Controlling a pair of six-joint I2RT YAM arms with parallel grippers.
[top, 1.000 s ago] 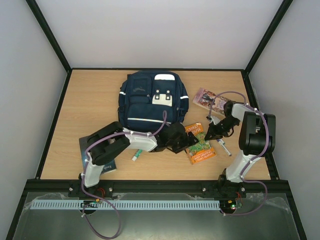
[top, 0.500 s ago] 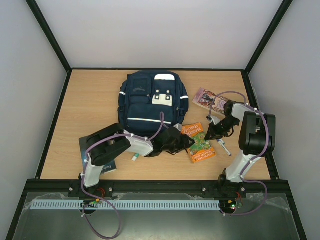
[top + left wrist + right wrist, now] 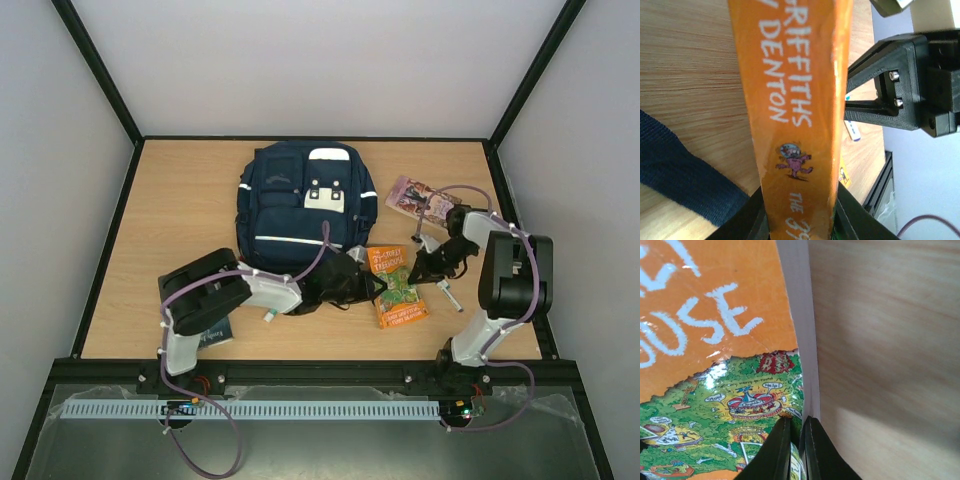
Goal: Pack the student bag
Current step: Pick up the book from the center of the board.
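The student bag (image 3: pixel 300 198), navy with white patches, lies flat at the back middle of the table. An orange picture book (image 3: pixel 400 287) lies just right of its lower corner. My left gripper (image 3: pixel 368 285) is shut on that book's spine (image 3: pixel 790 100), with a black finger (image 3: pixel 751 216) on each side. A navy strip of the bag (image 3: pixel 685 167) shows at the left of the left wrist view. My right gripper (image 3: pixel 418 272) is shut, its tips (image 3: pixel 796 422) resting at the book's white page edge (image 3: pixel 802 315), over the cover.
A pen (image 3: pixel 448 296) lies right of the orange book, beside the right arm. A second picture book (image 3: pixel 413 194) sits at the back right. A dark blue book (image 3: pixel 208 326) lies under the left arm, with a small marker (image 3: pixel 270 315) close by. Black frame rails edge the table.
My left gripper has closed from wide open onto the orange book's spine, and the left arm has drawn a little to the left. The right gripper has stayed shut at the book's edge.
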